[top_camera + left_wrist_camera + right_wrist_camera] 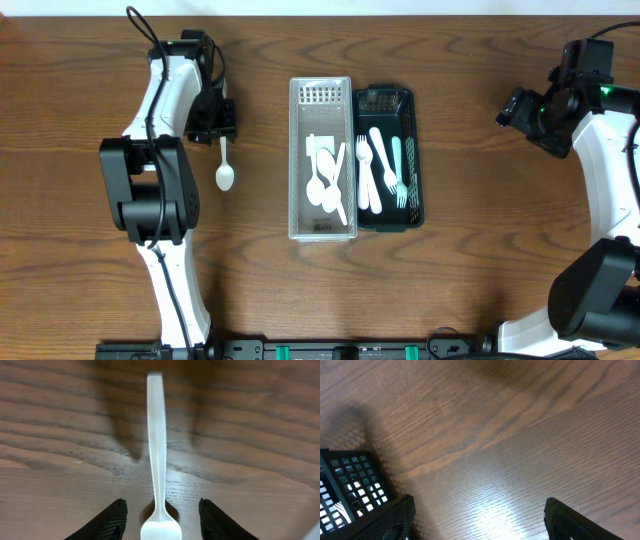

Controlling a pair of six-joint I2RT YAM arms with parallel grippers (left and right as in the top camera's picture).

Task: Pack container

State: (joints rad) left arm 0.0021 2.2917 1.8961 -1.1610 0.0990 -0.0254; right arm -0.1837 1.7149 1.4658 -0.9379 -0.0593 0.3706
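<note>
A white plastic spoon (pixel 225 170) lies on the wooden table left of the containers, bowl toward the front. My left gripper (pixel 222 138) is over its handle. In the left wrist view the spoon (pixel 156 450) runs between the two black fingers (pixel 112 522), with a gap on each side, so my left gripper (pixel 162 507) is open and not touching it. The clear container (pixel 297 160) holds white spoons. Beside it, the black basket (pixel 414 160) holds white forks and a pale green utensil. My right gripper (pixel 515 108) hangs open over bare table, holding nothing.
In the right wrist view my right gripper (pixel 477 510) spans bare wood, with a corner of the black basket (pixel 350 480) at the left edge. Both arm bases stand at the table's front corners.
</note>
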